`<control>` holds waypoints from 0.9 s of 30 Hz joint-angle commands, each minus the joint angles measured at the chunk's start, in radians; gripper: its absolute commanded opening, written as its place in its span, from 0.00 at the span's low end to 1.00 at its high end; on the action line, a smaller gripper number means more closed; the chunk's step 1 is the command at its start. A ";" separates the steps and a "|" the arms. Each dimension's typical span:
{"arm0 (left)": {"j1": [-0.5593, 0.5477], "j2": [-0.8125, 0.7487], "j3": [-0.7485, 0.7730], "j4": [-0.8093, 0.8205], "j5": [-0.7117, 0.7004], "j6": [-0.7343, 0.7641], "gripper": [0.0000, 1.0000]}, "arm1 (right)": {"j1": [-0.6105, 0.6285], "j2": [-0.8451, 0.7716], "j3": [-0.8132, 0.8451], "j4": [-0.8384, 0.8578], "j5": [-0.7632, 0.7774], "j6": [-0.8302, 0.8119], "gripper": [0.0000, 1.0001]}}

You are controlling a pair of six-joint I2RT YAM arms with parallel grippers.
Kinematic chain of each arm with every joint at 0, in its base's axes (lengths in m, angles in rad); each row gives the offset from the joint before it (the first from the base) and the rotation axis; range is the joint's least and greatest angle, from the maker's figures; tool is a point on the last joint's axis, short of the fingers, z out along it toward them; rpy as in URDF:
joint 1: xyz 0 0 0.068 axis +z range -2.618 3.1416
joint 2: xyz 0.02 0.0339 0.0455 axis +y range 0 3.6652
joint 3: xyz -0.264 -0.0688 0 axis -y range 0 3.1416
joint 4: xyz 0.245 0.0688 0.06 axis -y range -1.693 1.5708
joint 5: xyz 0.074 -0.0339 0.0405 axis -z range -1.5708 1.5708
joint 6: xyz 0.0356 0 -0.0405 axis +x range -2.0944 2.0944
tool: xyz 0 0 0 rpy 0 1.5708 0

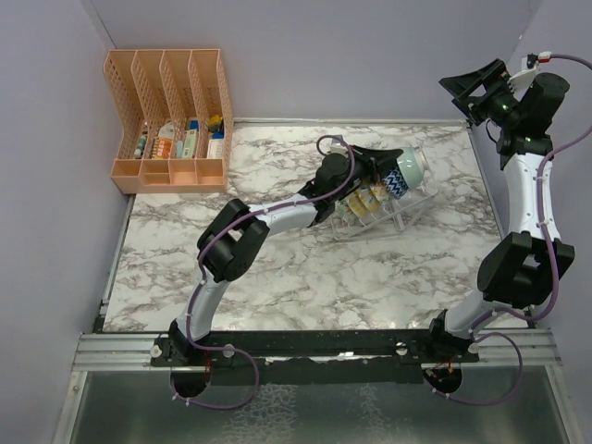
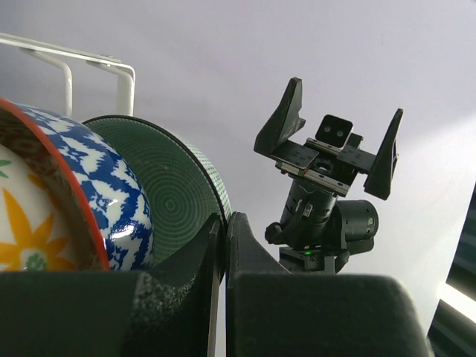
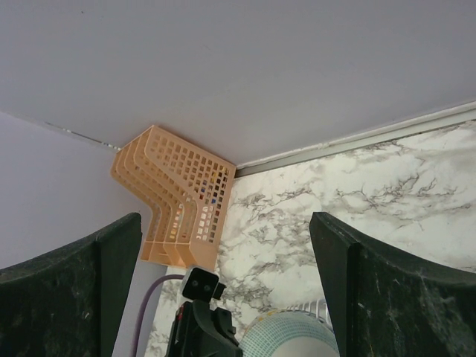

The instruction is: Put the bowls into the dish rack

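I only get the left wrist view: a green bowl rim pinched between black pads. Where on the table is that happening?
Observer: The top view puts the left claw and teal bowl at the right end of the dish rack, right of the middle of the marble table.
Operator: Anything else on the table?
Observer: An orange file organizer stands in the far left corner.
Operator: Where is that other claw?
Observer: The right claw hangs open, raised near the far right corner.
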 commanded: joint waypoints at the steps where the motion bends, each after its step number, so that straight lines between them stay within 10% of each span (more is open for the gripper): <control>1: -0.002 -0.014 0.065 -0.033 0.045 -0.020 0.03 | -0.008 0.013 0.017 0.026 -0.023 -0.007 0.95; 27: 0.057 -0.129 0.155 -0.479 0.184 0.212 0.34 | -0.009 0.004 0.016 0.026 -0.022 -0.003 0.95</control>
